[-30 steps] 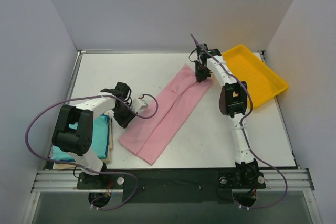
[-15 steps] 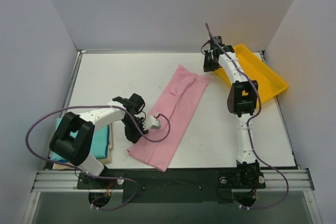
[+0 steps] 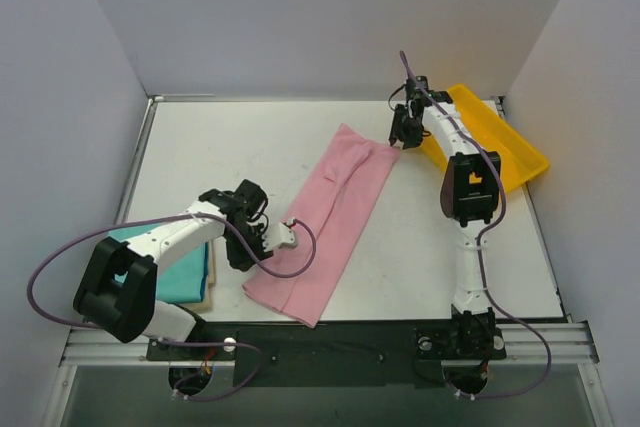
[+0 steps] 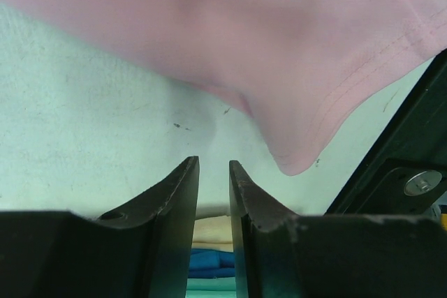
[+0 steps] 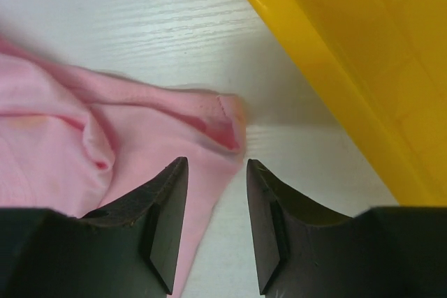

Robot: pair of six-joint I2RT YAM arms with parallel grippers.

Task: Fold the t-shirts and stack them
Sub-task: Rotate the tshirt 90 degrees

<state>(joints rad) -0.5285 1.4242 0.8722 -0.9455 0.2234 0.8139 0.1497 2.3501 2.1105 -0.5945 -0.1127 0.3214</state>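
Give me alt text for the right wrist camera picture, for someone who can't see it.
The right tool, its two dark fingers apart and empty, hangs over a corner of the pink t-shirt lying on the white table. The sloping wall of the yellow tray fills the upper right.

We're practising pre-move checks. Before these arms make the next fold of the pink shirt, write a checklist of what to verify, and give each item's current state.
1. Left end effector empty: ok. The jaws are slightly apart with nothing between them, and the edge of the pink t-shirt is just ahead.
2. Right end effector empty: ok. The jaws are open at the shirt's far corner.
3. Far corner lying flat: not ok. It is rumpled.
4. Shirt apart from the yellow tray: ok. There is bare table between them.
5. Stack ready: ok. The teal t-shirt lies on a blue one, which lies on the cream t-shirt.
6. Folded layers aligned underneath: cannot tell.
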